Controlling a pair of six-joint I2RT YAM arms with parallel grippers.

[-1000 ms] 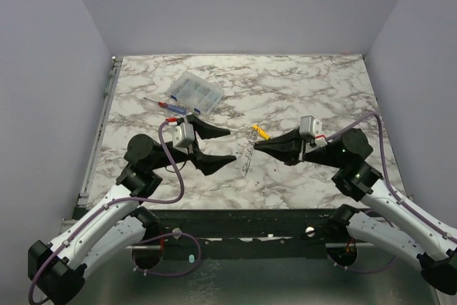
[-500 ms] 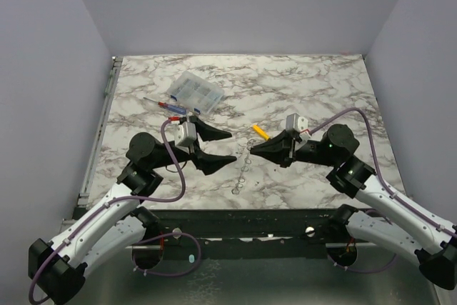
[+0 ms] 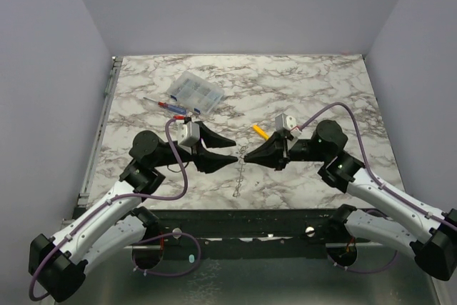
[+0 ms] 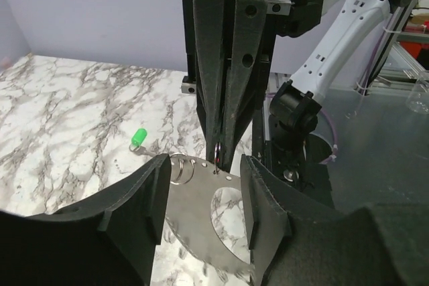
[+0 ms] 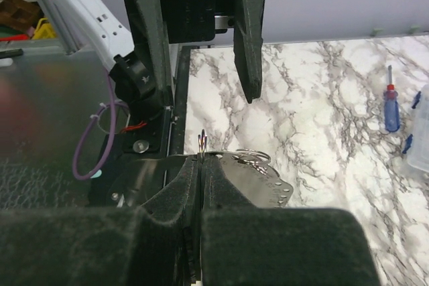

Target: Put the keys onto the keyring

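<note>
Our right arm [image 3: 335,149] has swung left, jaws clenched on the keyring [image 4: 191,212], bringing it between the parted jaws of our left arm [image 3: 146,155]. The green key [image 4: 139,136] lies apart on the tabletop [image 3: 307,91]. A skewed left pinch could twist the thin ring free, we judge.

On the surface [image 3: 307,91], the compartment box [image 3: 198,91] lies at 11 o'clock, with the screwdriver [image 3: 168,105] just beside it at its 7. The yellow stick [image 3: 260,131] lies near centre. At 6 o'clock, the keyring [image 4: 198,209] sits between the left fingers [image 3: 214,133] and the right fingers [image 3: 260,153].
</note>
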